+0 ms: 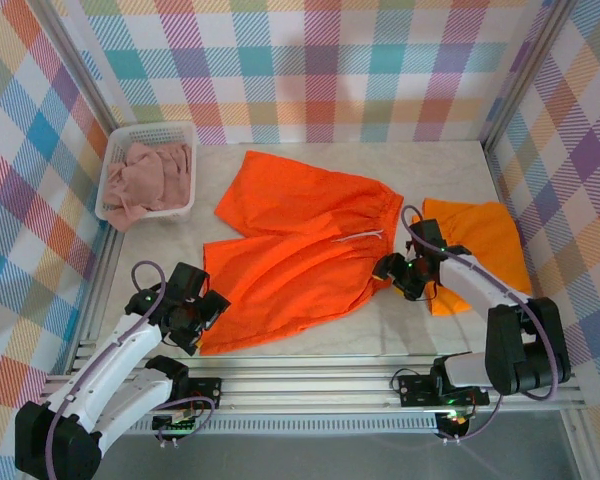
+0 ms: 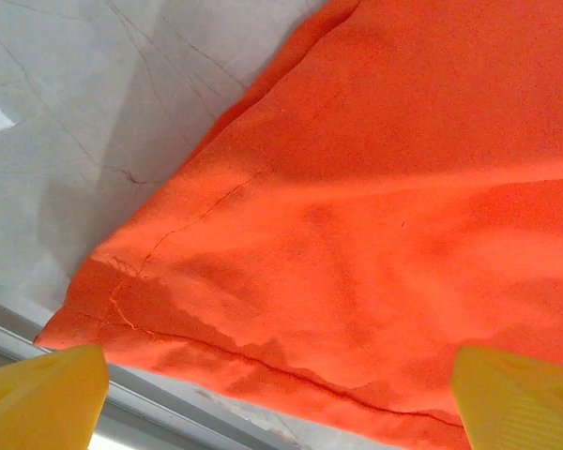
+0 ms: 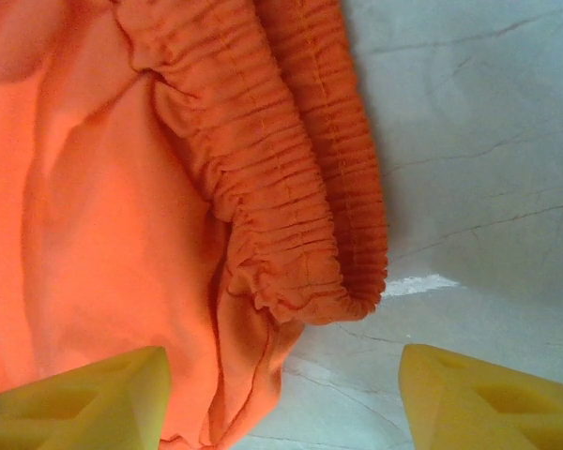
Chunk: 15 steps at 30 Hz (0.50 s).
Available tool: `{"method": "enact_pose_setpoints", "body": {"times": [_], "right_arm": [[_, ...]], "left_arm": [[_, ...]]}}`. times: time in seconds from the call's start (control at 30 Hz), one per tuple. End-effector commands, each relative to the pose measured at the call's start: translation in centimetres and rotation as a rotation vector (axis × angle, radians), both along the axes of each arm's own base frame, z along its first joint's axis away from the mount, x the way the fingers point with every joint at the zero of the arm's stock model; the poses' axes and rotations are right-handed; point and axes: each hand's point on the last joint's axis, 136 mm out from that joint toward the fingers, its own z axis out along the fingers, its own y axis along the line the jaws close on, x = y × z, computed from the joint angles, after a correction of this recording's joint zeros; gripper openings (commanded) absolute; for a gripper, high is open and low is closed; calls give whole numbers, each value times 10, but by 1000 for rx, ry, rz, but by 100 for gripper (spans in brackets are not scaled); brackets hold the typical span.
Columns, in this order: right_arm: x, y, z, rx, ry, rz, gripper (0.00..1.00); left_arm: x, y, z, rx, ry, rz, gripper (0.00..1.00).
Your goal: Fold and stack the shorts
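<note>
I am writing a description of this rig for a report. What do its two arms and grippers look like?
The left arm and right arm have white links with black joints. A thin purplish cable loops along each. The left gripper and right gripper are black, with bright yellow wedge-shaped fingers. A green light glows near the right wrist.

left claw [image 2: 277, 398]: fingertips [image 2: 38, 398] cut by lower edge; spread orange shorts [image 2: 375, 216] ahead run past top and right edges | right claw [image 3: 281, 394]: fingertips cut below; waistband [image 3: 291, 187] ahead exits top | second orange shorts [image 1: 480, 240] beside right claw: partly under right arm [image 1: 475, 283]
</note>
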Motion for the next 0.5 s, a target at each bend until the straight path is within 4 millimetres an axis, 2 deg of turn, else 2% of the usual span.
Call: {"method": "enact_pose_setpoints", "body": {"times": [0.0, 0.27, 0.37, 0.47], "right_arm": [[0, 0, -10, -12, 21, -22, 63], [9, -4, -28, -50, 40, -37, 50], [19, -2, -29, -53, 29, -36, 44], [31, -1, -28, -60, 9, -39, 34]], "left_arm": [[0, 2, -5, 15, 2, -9, 94], [4, 1, -6, 14, -14, -11, 94], [6, 0, -7, 11, -17, -13, 94], [10, -1, -7, 10, -25, -19, 94]]}}
